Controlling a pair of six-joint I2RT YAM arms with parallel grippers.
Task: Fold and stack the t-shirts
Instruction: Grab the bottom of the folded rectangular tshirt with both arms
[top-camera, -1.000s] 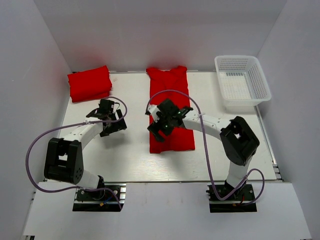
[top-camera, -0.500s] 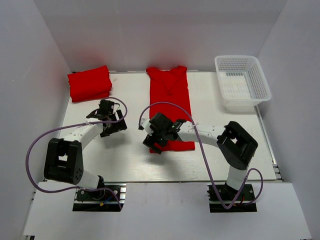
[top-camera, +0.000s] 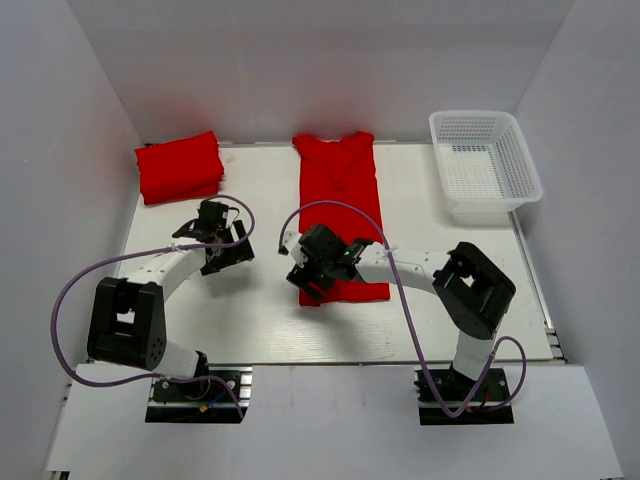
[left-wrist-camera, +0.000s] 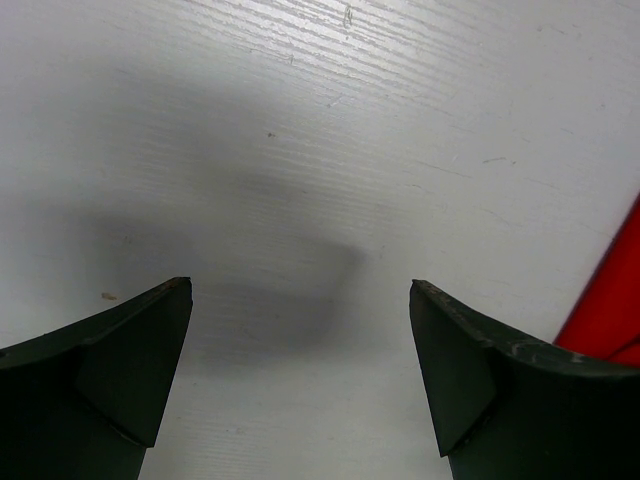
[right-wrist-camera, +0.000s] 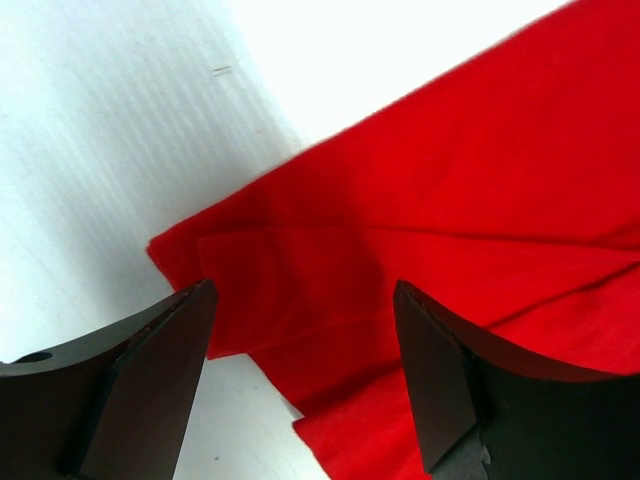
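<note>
**Right gripper** (right-wrist-camera: 300, 300): fingers spread wide, one on each side of the near left corner of the long shirt (top-camera: 340, 180). Nothing is pinched. Whether the fingertips touch the cloth cannot be told. In the wrist view several folded red layers lie between and beyond the fingers, with bare table (top-camera: 260, 320) to the left of the left finger.

**Long shirt**: folded into a narrow strip, flat on the table, running from under the right gripper straight away from it to the far edge.

**Left gripper** (left-wrist-camera: 300, 285): fingers spread wide and holding nothing, over bare table just left of the right gripper. A sliver of red cloth shows beside the right finger at the edge of the wrist view.

**Folded shirt** (top-camera: 180, 167): a compact red bundle beyond the left gripper and to its left, well apart from both grippers.

**Basket** (top-camera: 487, 207): white mesh, far to the right of the right gripper, beside the long shirt's far end but not touching it.
</note>
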